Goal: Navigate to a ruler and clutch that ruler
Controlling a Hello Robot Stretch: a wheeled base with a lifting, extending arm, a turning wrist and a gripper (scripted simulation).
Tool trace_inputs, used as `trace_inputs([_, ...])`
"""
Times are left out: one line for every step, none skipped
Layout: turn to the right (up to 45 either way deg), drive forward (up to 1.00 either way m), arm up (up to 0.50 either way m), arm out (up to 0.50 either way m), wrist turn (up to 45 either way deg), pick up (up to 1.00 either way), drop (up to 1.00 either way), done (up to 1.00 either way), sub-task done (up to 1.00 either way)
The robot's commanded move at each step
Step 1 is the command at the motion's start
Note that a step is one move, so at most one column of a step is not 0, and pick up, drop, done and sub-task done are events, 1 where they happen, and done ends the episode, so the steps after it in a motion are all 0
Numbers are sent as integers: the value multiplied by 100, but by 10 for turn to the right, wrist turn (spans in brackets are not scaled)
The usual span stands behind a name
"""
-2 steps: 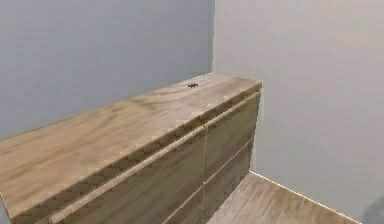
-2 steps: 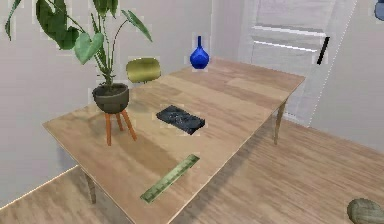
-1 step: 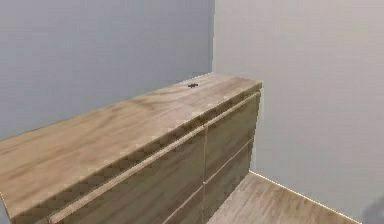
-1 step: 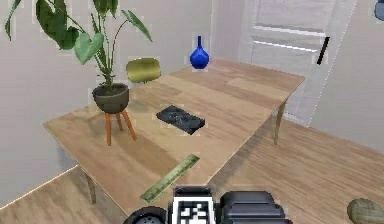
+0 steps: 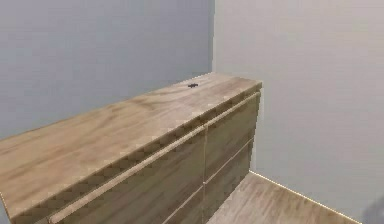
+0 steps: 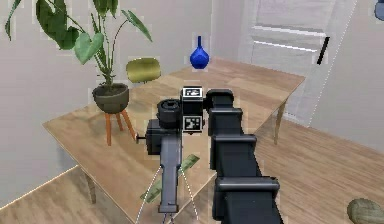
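In the forward view, a long wooden dresser [image 5: 120, 135] stood against a grey-blue wall, with one small dark object [image 5: 193, 85] near its far end, too small to identify.

In the arm side view, the arm [image 6: 235, 170] reached out over a wooden surface [image 6: 255, 90] carrying a potted plant [image 6: 110, 95] and a blue vase [image 6: 199, 55]. The end effector [image 6: 150, 137] hung over the surface's near part. A thin green strip [image 6: 190, 163], probably the ruler, lay flat on the wood and ran slantwise at or behind the end effector. Whether the end effector had hold of anything could not be told, nor how its fingers stood.

Navigation looked finished and the grasp was the step in hand. The next move called for settling the fingers across the strip's narrow width, low against the wood, before lifting.
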Motion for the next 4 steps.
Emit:
trace_inputs([0, 0, 0, 0, 450, 0, 0, 0, 0])
trace_inputs([0, 0, 0, 0, 450, 0, 0, 0, 0])
trace_inputs([0, 0, 0, 0, 450, 0, 0, 0, 0])
trace_inputs([0, 0, 0, 0, 60, 0, 0, 0, 0])
